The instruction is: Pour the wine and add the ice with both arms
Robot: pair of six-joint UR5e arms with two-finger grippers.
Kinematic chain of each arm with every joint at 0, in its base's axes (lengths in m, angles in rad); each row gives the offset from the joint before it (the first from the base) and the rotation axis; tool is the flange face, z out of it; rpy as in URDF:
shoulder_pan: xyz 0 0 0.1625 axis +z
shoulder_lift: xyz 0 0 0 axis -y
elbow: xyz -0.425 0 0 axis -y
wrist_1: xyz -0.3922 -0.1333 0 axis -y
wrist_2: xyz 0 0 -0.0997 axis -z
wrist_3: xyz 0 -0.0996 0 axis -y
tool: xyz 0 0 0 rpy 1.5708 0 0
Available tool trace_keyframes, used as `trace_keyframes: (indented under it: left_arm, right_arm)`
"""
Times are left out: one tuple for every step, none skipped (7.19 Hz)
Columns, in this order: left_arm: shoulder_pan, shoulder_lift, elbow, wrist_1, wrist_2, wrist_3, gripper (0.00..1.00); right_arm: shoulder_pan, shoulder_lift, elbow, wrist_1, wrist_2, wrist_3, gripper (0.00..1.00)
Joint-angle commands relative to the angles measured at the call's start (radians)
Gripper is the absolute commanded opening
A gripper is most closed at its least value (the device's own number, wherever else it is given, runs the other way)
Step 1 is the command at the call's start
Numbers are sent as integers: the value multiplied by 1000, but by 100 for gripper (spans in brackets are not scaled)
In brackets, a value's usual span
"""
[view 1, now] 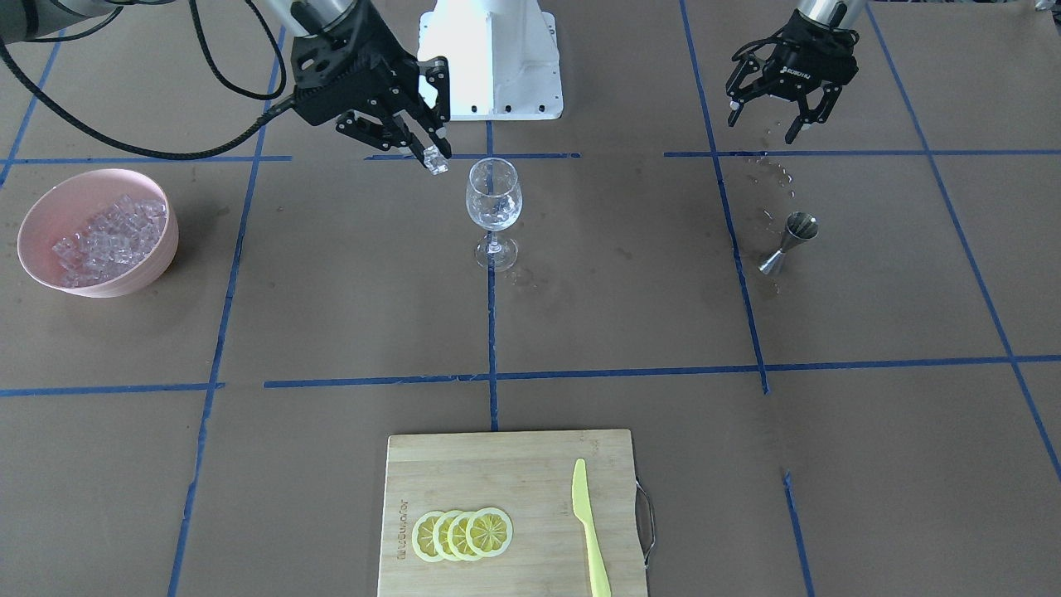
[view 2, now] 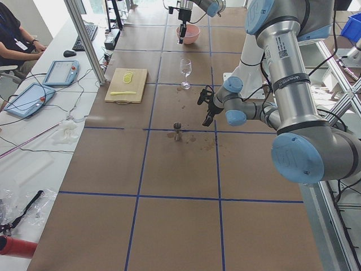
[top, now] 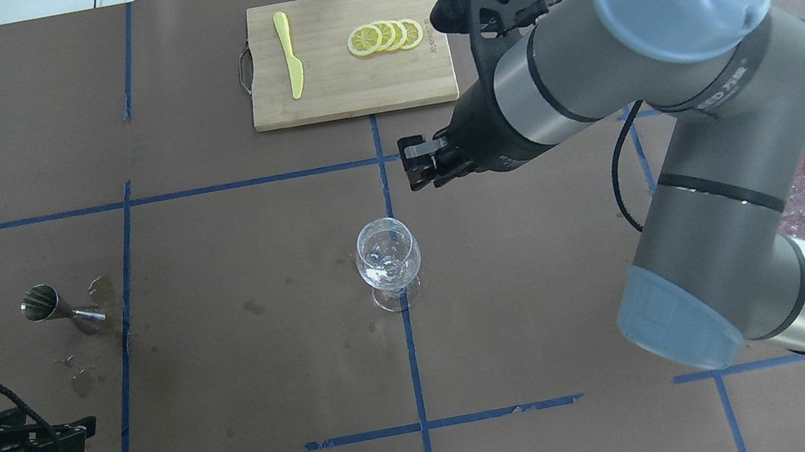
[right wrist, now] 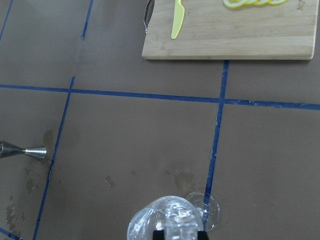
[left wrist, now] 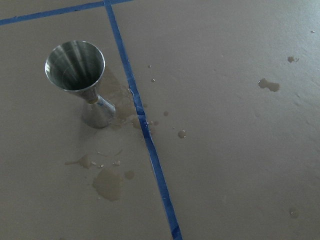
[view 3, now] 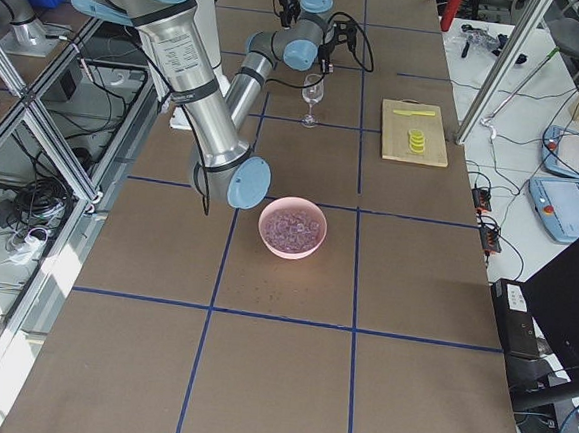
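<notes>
Right gripper [view 1: 431, 154] clamped on one ice cube [view 1: 436, 161], cube pinched at fingertips, raised close beside rim of wine glass [view 1: 493, 203]; cannot tell if directly over mouth. Glass upright at table centre; a little ice in bowl of glass, no wine visible. Left gripper [view 1: 764, 123] fingers spread wide, holding nothing, raised over table on robot's left, near upright jigger [view 1: 787, 242]. Remaining ice [view 1: 108, 240] heaped in pink bowl [view 1: 141, 278] on robot's right.

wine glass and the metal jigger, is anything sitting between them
Nothing stands there: the overhead view shows only one blue tape line and a few wet spots between wine glass and jigger.
</notes>
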Motion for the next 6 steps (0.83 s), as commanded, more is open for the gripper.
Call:
trace_keyframes:
  left_arm:
    - [-121,-141,-26,178,-140,10,100]
    - [-155,-220,-29,269,-147,26,100]
    - [-163,-248,-44,314,-172,29,100]
    - [-209,-262,-58,348,-228,29,100]
    - [-246,-321,-58,390,-286,30,100]
    - [-282,-401,-61,496,-299,77,100]
  right_arm:
    - [-78,33,-41,-2,-48,36,0]
    - [-93,34,-53,-2,-56,36,0]
    - [-99,34,-67,-2,-63,36,0]
    - [-105,34,-73,-2,-68,36,0]
    - [-109,34,-73,-2,-68,36,0]
    - [-112,36,-80,-2,-68,39,0]
